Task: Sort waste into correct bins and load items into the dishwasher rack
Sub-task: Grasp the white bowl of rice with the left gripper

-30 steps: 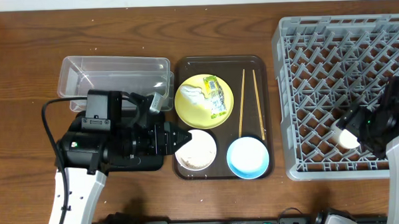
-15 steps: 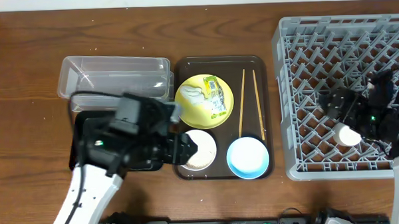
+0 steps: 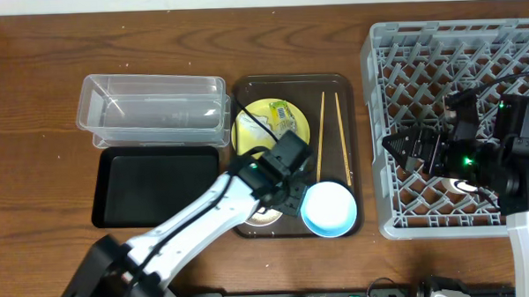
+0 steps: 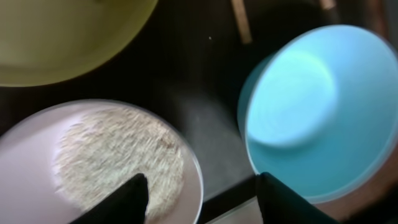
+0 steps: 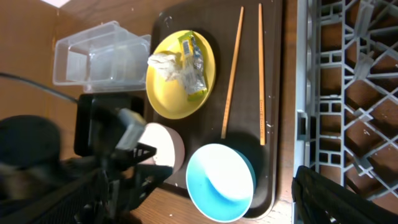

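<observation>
The white bowl [image 4: 118, 155] holds rice-like grains on the brown serving tray, beside the light blue bowl [image 4: 311, 112] [image 3: 328, 208]. My left gripper [image 4: 202, 199] [image 3: 288, 196] is open and low over them, with one finger over the white bowl and the other at the blue bowl's edge. The yellow plate [image 3: 265, 124] carries the yellow-green wrapper [image 3: 283, 118] [image 5: 189, 65]. Two chopsticks [image 3: 320, 133] lie to the plate's right. My right gripper [image 3: 404, 149] is open and empty above the left part of the grey dishwasher rack [image 3: 473, 62]. The clear tub [image 3: 153, 108] and the black tray [image 3: 151, 186] hold nothing.
The dark brown serving tray [image 3: 352, 119] sits between the bins and the rack. My left arm stretches from the front left across the table to that tray, covering most of the white bowl in the overhead view. Bare wooden table lies at the far left.
My left arm swung right from over the black tray to the serving tray, above the white and blue bowls. My right gripper moved up and left over the rack.
</observation>
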Controlling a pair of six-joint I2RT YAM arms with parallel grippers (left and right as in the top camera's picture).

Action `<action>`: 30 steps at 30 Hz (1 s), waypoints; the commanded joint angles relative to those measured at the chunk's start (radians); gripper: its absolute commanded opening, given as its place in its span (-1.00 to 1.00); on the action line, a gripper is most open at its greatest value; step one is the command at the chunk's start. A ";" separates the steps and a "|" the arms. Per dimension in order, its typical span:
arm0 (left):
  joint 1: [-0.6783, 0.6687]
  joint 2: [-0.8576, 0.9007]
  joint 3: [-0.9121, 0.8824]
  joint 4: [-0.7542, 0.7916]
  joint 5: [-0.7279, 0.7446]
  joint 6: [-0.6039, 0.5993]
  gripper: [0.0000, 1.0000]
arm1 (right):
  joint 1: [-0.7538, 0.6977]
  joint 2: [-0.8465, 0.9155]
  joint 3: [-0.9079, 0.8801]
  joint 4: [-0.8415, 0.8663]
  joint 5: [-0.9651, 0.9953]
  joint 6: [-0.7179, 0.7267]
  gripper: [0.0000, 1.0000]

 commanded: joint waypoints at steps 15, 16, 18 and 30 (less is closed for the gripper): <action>-0.010 0.140 0.001 0.023 -0.139 -0.144 -0.88 | 0.016 0.000 0.010 -0.034 0.051 -0.015 0.86; -0.010 0.139 0.001 0.020 -0.139 -0.144 -0.88 | 0.016 0.000 0.010 -0.034 0.051 -0.015 0.86; -0.010 0.129 0.002 0.013 -0.138 -0.144 -0.88 | 0.016 0.000 0.010 -0.034 0.051 -0.015 0.86; 0.056 -0.209 0.088 -0.130 -0.035 -0.116 -0.88 | 0.015 0.000 0.010 -0.030 0.054 -0.015 0.86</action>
